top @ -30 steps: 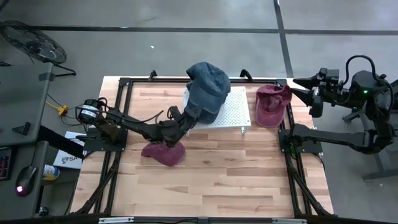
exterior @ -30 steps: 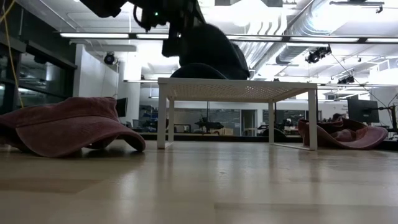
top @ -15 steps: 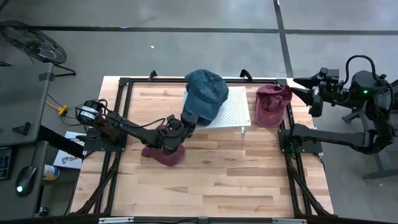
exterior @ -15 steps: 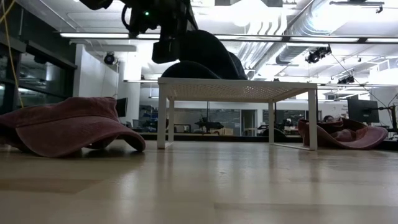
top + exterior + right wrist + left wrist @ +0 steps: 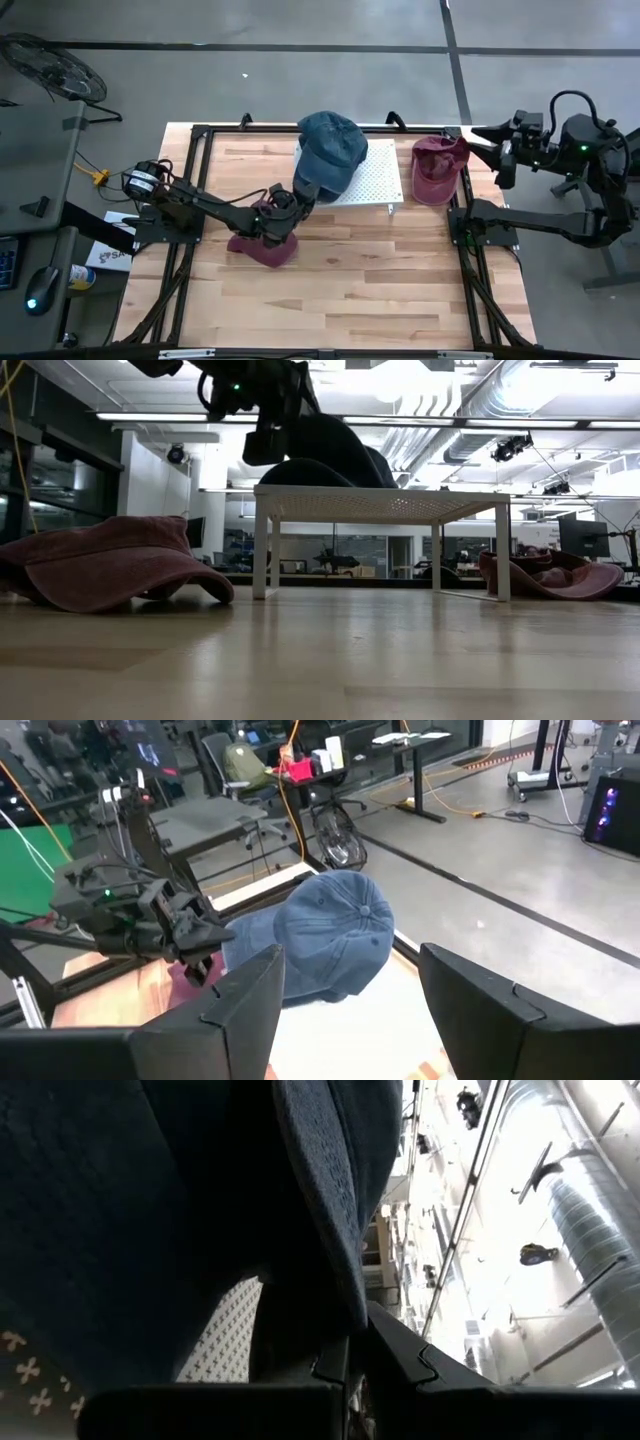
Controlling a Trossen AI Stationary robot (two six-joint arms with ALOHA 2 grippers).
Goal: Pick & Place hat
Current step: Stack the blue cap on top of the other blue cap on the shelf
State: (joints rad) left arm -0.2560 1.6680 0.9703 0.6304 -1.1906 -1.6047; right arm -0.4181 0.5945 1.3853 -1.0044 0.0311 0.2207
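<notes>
A blue hat [image 5: 331, 148] sits crown up on the white perforated stand [image 5: 376, 181] at the table's far middle; the low view shows it as a dark mound [image 5: 335, 452] on the stand top [image 5: 400, 503]. My left gripper [image 5: 299, 192] is level at the hat's near-left side, shut on its edge. My right gripper [image 5: 480, 133] hangs open, high over the far right edge, with nothing between its fingers; its wrist view looks across at the hat [image 5: 330, 935]. My left gripper pinches the blue hat's edge [image 5: 338, 1270] on its near-left side between its two fingers; a fold of blue cloth runs down between them. The fingers come in level from the table's left. The hat rests on the stand, crown up.
A maroon hat [image 5: 262, 246] lies on the wooden table under my left arm, just near of the stand. A second maroon hat [image 5: 437, 168] lies to the right of the stand, near my right arm's base. The table's near half is bare wood.
My left gripper has sunk a little, drawn toward the table's near side and rolled, still shut on the hat. The blue hat, which hung tilted above the stand, has come down and now rests on the stand top. In the last half second nothing has moved.
</notes>
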